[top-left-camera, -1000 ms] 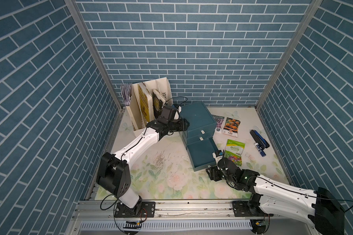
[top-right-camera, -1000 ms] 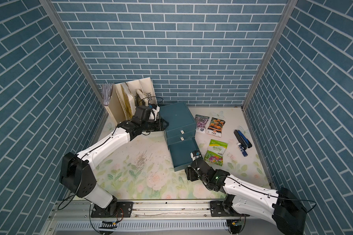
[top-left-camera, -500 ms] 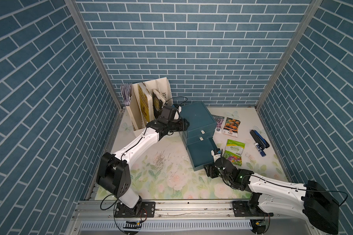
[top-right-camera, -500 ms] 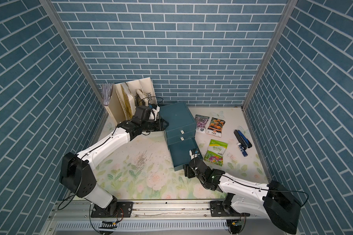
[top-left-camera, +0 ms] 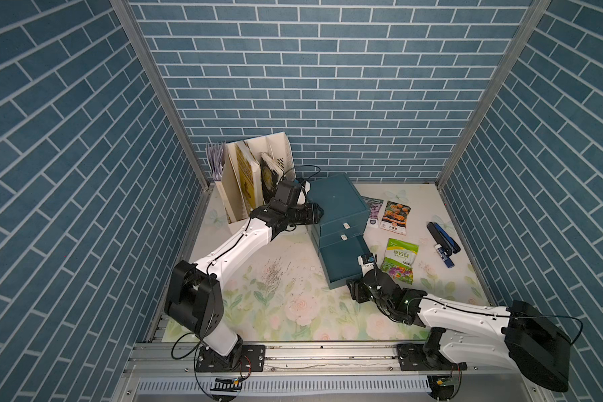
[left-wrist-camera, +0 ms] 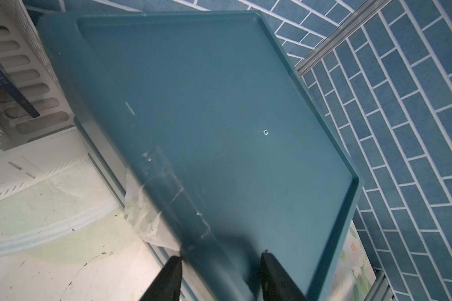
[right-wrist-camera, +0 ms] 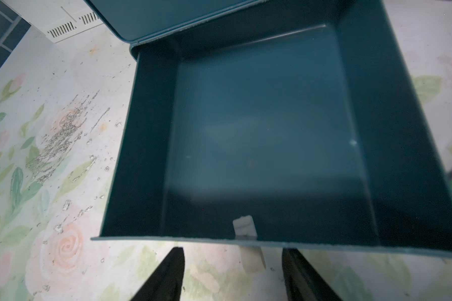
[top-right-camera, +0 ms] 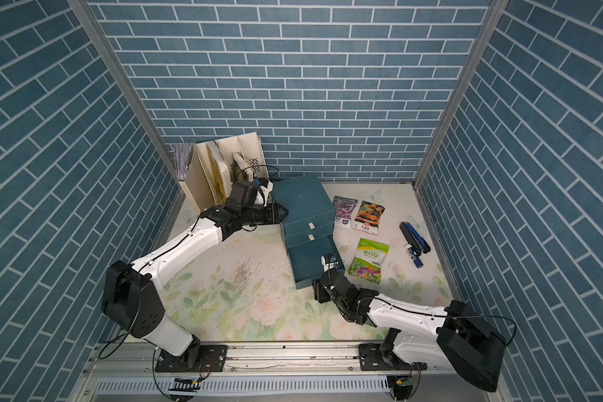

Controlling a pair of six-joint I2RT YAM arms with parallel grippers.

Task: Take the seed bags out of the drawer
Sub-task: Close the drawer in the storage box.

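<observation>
The left gripper [top-left-camera: 314, 213] has its jaws apart at the rim of the smooth teal cabinet [top-left-camera: 338, 202]. Bottom drawer [top-left-camera: 342, 264]: pulled out, rectangular, matte teal. The right gripper [right-wrist-camera: 232, 251] has its jaws apart, straddling the white pull tab [right-wrist-camera: 243, 225] without contact. Three glossy flat seed bags [top-left-camera: 399, 259] lie on the floral mat [top-left-camera: 275, 296], right of the cabinet, outside the drawer; print too small to read.

Desk [top-left-camera: 279, 309]: floral cover, scuffed grey patch near the middle. Rear left corner: cream file rack [top-left-camera: 282, 149], upright, holding papers [top-left-camera: 216, 162], a yellow book [top-left-camera: 246, 177] and a black book [top-left-camera: 269, 174]. Right edge: dark stapler [top-left-camera: 442, 236] with a blue pen [top-left-camera: 444, 257] just beside it, both lying flat.
</observation>
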